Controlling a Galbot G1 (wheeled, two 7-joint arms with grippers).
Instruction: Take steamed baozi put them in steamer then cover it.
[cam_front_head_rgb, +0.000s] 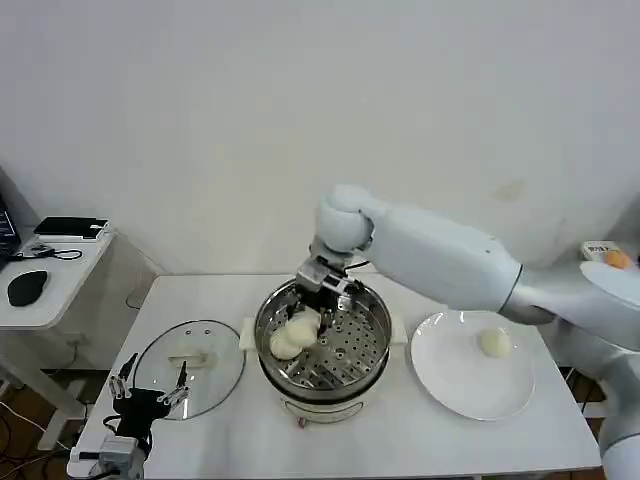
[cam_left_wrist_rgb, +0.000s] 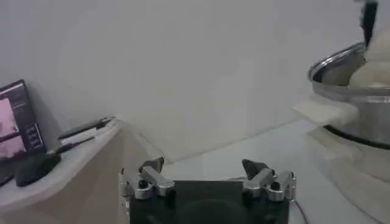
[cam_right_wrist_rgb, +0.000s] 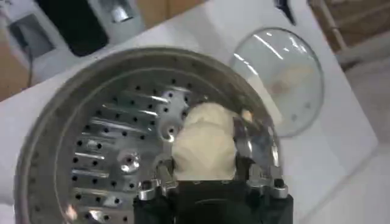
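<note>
White table (cam_front_head_rgb: 420, 440) carries everything. Steamer (cam_front_head_rgb: 372, 352) sits mid-table, perforated tray inside w/ one baozi (cam_front_head_rgb: 288, 343) lying at its left side. Cover (cam_front_head_rgb: 190, 368) lies flat on table left of steamer, handle up. White plate (cam_front_head_rgb: 452, 382) right of steamer, one baozi (cam_front_head_rgb: 493, 343) on it. Right gripper (cam_front_head_rgb: 322, 322) reaches down into steamer over the left part of tray, jaws pinching a baozi (cam_right_wrist_rgb: 204, 146) between them. Left gripper (cam_front_head_rgb: 148, 395) hangs at table's front-left corner, near cover's edge, jaws spread, holding nothing.
</note>
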